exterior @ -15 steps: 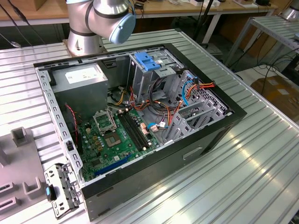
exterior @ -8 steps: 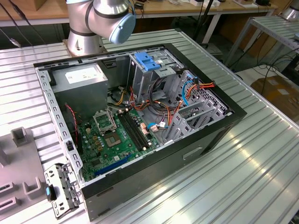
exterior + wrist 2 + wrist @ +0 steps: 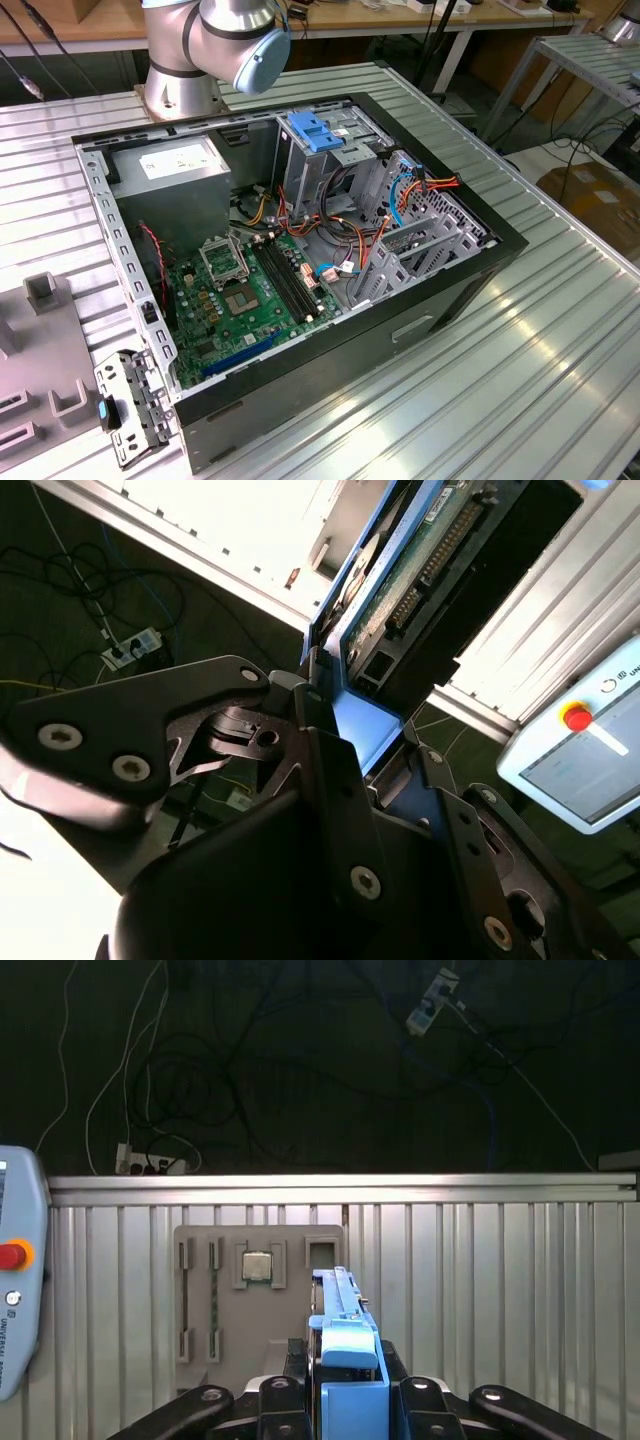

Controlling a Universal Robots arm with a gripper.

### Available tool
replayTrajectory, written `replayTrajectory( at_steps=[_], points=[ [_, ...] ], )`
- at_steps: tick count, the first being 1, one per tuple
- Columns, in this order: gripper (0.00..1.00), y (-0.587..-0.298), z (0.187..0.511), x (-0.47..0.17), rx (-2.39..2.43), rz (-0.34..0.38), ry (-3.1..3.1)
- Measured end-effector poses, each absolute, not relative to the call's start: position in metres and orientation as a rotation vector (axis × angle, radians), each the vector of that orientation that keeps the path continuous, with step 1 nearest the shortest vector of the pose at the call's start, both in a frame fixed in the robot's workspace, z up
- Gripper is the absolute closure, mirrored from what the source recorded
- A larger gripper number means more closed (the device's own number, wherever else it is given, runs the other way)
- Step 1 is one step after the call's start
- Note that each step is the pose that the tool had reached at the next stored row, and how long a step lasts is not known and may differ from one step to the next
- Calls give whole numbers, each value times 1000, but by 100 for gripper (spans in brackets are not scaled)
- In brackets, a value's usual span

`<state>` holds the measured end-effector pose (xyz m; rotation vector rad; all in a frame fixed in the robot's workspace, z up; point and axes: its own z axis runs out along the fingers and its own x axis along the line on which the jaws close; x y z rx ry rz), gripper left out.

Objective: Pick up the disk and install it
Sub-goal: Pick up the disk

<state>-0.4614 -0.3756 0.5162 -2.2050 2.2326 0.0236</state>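
pincer (image 3: 347, 1400) clamped on disk (image 3: 345, 1345) | disk edge-on, seemingly upright | above table (image 3: 500, 1280)

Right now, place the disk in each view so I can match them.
First wrist view: the disk edge-on, blue rail facing camera, ribbed table behind.
Second wrist view: the disk, circuit board showing, ribbed table beyond.
Exterior view: the same ribbed table, under the open computer case, is the shared landmark.

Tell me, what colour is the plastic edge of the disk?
Blue. The disk shows that edge best in the first wrist view.
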Motion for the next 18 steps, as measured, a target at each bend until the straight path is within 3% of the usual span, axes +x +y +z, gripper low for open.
replayTrajectory(
  at_steps=[18],
  points=[
    [63,-376,516,-446,-2205,25,2232]
  ],
)
